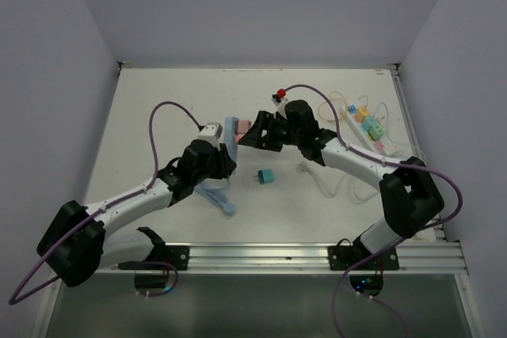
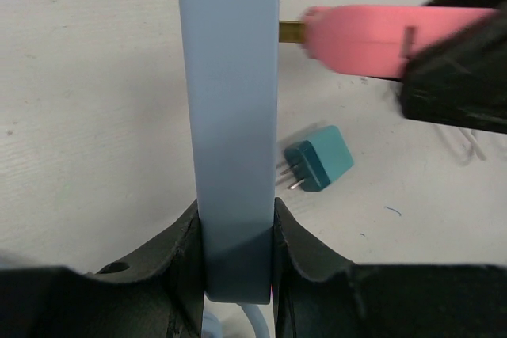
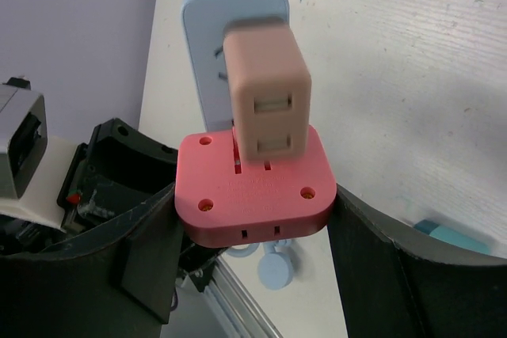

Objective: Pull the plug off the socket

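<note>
Both jaws grip: left socket (image 2: 230,116), right plug (image 3: 253,191)

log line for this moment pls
left gripper: shut on blue socket strip | right gripper: shut on red plug | prong exposed | teal plug loose on table

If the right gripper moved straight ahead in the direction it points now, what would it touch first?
The right gripper is closed on the red plug, so going on would likely press that plug against the blue power strip right ahead. How large the gap between them is remains unclear.
</note>
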`<state>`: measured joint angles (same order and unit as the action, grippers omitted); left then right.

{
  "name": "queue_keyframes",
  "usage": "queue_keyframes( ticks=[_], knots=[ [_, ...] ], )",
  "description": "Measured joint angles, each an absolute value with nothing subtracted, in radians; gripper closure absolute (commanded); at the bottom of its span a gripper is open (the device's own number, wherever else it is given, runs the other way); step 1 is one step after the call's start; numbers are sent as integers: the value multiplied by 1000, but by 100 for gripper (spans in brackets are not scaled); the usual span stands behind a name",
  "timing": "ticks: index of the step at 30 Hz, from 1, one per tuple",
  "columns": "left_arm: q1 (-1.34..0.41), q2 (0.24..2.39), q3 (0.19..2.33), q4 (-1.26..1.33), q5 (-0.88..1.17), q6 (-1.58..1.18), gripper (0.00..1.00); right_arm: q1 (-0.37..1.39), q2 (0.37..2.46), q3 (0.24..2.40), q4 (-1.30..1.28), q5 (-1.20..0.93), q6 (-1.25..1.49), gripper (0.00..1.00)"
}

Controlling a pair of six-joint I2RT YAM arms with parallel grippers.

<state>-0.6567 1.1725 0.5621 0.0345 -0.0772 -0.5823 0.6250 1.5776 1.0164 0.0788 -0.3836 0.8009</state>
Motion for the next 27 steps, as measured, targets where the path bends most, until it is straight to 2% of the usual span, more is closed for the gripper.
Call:
queue_keyframes(
  ticks=[10, 19, 27],
  knots=[
    [-546, 1235, 558, -47, -295, -591, 100, 586, 1493, 1014, -73, -394, 741, 100],
    [-546, 1196, 559, -51, -255, -582, 100, 582, 1522, 1008, -120, -310, 629, 95],
    [-546, 1127, 561, -81, -179, -579, 100, 582, 1736, 1029, -69, -281, 569, 84]
  ],
)
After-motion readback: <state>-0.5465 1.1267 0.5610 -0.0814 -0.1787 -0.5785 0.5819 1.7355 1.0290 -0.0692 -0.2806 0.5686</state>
